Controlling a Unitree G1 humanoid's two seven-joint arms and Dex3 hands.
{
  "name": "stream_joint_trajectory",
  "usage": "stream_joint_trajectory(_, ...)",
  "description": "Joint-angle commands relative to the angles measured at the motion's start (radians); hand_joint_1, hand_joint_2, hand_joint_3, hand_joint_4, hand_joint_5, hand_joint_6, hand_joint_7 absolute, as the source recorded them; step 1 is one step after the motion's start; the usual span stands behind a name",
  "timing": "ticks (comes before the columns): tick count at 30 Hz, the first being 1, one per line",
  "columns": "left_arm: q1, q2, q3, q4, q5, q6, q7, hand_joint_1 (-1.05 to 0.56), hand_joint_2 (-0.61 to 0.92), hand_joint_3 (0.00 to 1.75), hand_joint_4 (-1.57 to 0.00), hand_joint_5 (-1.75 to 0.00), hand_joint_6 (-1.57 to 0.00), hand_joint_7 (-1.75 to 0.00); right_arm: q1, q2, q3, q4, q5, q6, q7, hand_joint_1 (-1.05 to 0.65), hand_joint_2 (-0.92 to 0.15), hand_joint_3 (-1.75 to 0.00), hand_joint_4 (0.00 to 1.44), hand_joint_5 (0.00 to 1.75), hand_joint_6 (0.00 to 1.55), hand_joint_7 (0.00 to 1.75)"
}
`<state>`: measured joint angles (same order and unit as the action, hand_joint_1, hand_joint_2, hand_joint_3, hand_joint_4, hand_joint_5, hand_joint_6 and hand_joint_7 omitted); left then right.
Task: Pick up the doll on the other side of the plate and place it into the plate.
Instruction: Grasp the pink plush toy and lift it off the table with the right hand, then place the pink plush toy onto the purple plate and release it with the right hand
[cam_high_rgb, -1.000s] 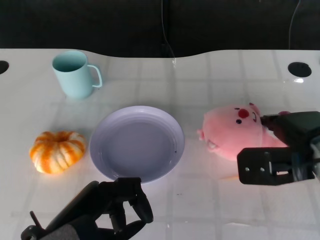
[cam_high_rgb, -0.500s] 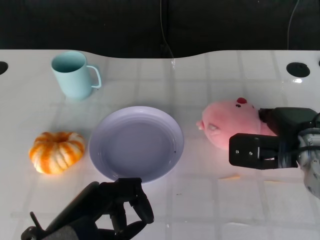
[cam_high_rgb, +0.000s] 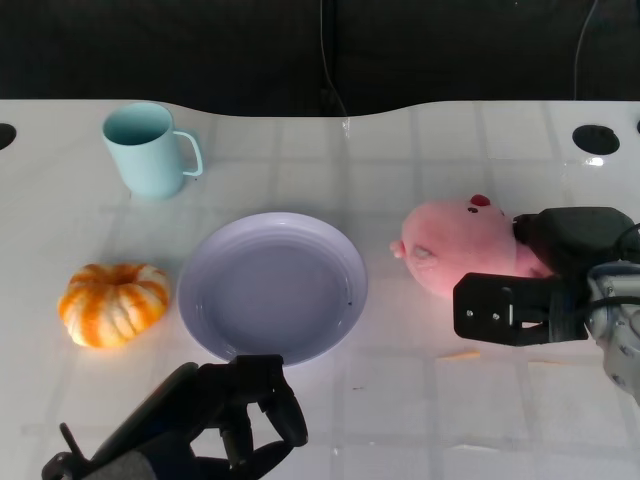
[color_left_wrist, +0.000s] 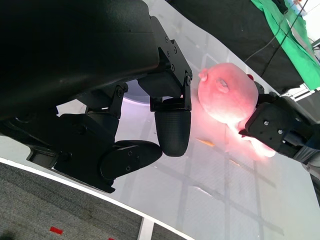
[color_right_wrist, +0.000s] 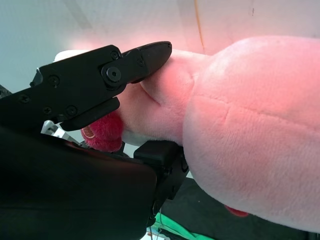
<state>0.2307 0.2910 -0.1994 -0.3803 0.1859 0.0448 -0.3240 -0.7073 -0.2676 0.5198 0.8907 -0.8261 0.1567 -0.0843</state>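
While rt hand (cam_high_rgb: 530, 290) closes around it, doll (cam_high_rgb: 455, 245) beside plate (cam_high_rgb: 215, 330)

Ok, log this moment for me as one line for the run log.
phase: grasp | right hand: fingers closing around pink doll | doll: right of plate, not in it | left hand: holds nothing

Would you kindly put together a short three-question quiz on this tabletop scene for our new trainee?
1. True or false: the plate already has the pink doll on it.
2. Which hand is closing around the doll? A) left hand B) right hand
3. Fill in: the object on the opposite side of the plate from the doll is a small orange ____.

Key
1. False; the plate holds nothing.
2. B; the right wrist view shows its fingers closing around the plush.
3. pumpkin
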Motion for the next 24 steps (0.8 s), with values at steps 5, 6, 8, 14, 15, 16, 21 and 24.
stream_joint_trajectory(5,-0.008,0.016,0.012,0.009,-0.005,-0.009,-0.004,-0.24,0.7,0.73,-0.66,-1.75,-0.64,-1.39,0.067,-0.05,-0.054,-0.131,0.052,-0.037,-0.082,-0.27,-0.92,-0.18,0.78,1.47,1.18,0.17)
stream_joint_trajectory(6,-0.01,0.016,0.013,0.012,-0.006,-0.011,-0.004,-0.24,0.7,0.73,-0.66,-1.75,-0.64,-1.39,0.07,-0.059,-0.06,-0.153,0.054,-0.038,-0.09,-0.27,-0.92,-0.18,0.8,1.45,1.18,0.17)
stream_joint_trajectory(8,-0.014,0.017,0.014,0.022,-0.007,-0.019,-0.003,-0.24,0.7,0.73,-0.66,-1.75,-0.64,-1.4,0.074,-0.074,-0.072,-0.181,0.057,-0.054,-0.126,-0.26,-0.91,-0.2,0.8,1.58,1.19,0.23)
stream_joint_trajectory(14,-0.023,0.019,0.015,0.042,0.001,-0.037,0.001,-0.24,0.7,0.74,-0.65,-1.75,-0.63,-1.4,0.062,-0.099,-0.11,-0.234,0.067,-0.102,-0.184,-0.25,-0.83,-0.34,0.83,1.74,0.91,1.03)
stream_joint_trajectory(15,-0.023,0.02,0.014,0.042,0.003,-0.037,0.001,-0.24,0.7,0.74,-0.65,-1.75,-0.63,-1.4,0.06,-0.103,-0.116,-0.247,0.068,-0.105,-0.184,-0.25,-0.82,-0.35,0.83,1.74,0.89,1.07)
stream_joint_trajectory(16,-0.024,0.019,0.012,0.042,0.004,-0.036,0.001,-0.24,0.7,0.74,-0.65,-1.75,-0.63,-1.39,0.057,-0.106,-0.122,-0.259,0.069,-0.108,-0.181,-0.25,-0.8,-0.4,0.85,1.74,0.86,1.15)
stream_joint_trajectory(21,-0.024,0.015,0.007,0.053,0.011,-0.052,0.007,-0.24,0.7,0.75,-0.66,-1.75,-0.64,-1.38,0.046,-0.116,-0.141,-0.344,0.069,-0.1,-0.123,-0.26,-0.72,-0.49,0.86,1.75,0.79,1.35)
stream_joint_trajectory(24,-0.023,0.013,0.006,0.052,0.013,-0.047,0.006,-0.25,0.7,0.75,-0.66,-1.75,-0.65,-1.37,0.036,-0.111,-0.148,-0.388,0.079,-0.115,-0.09,-0.26,-0.69,-0.52,0.86,1.75,0.77,1.44)
